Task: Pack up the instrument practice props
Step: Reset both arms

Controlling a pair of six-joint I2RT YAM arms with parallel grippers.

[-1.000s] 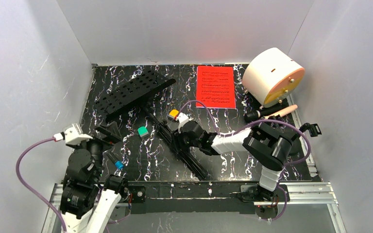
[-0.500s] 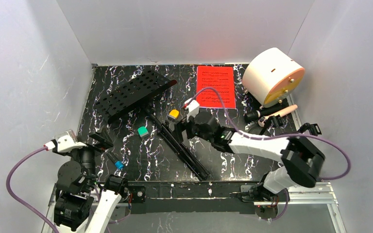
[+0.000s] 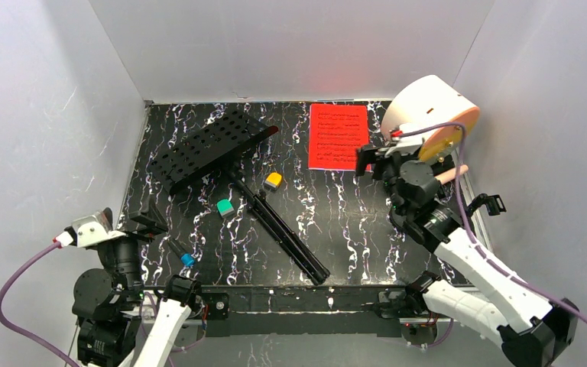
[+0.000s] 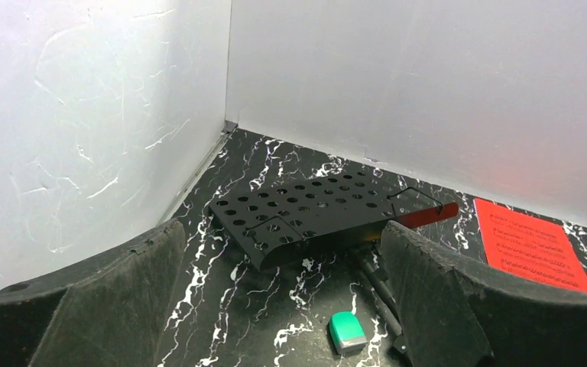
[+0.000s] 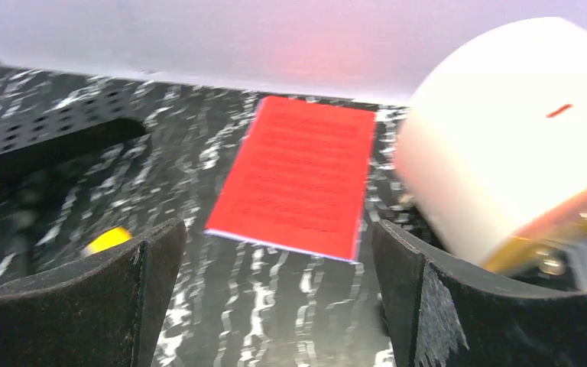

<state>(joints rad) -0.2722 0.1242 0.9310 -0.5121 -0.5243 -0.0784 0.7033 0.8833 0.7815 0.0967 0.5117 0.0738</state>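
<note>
The black perforated music rack (image 3: 210,147) lies flat at the back left, and its folded pole (image 3: 279,225) runs toward the front centre. The red music sheet (image 3: 338,136) lies at the back, left of the white cylinder. My right gripper (image 3: 368,158) is open and empty, raised just right of the sheet's near corner. In the right wrist view the sheet (image 5: 298,176) lies ahead between my fingers. My left gripper (image 3: 144,222) is open and empty at the near left. Its view shows the rack (image 4: 329,214) ahead. Only a beige microphone tip (image 3: 461,169) shows behind my right arm.
The big white cylinder with an orange face (image 3: 428,115) stands at the back right, close to my right wrist. A green block (image 3: 225,207), a yellow block (image 3: 273,180) and a small blue piece (image 3: 187,259) lie on the black marbled table (image 3: 351,229). Grey walls surround it.
My right arm has swung from the rack's pole at the table's middle to the back right, near the red sheet. My left arm has drawn back toward the near left.
</note>
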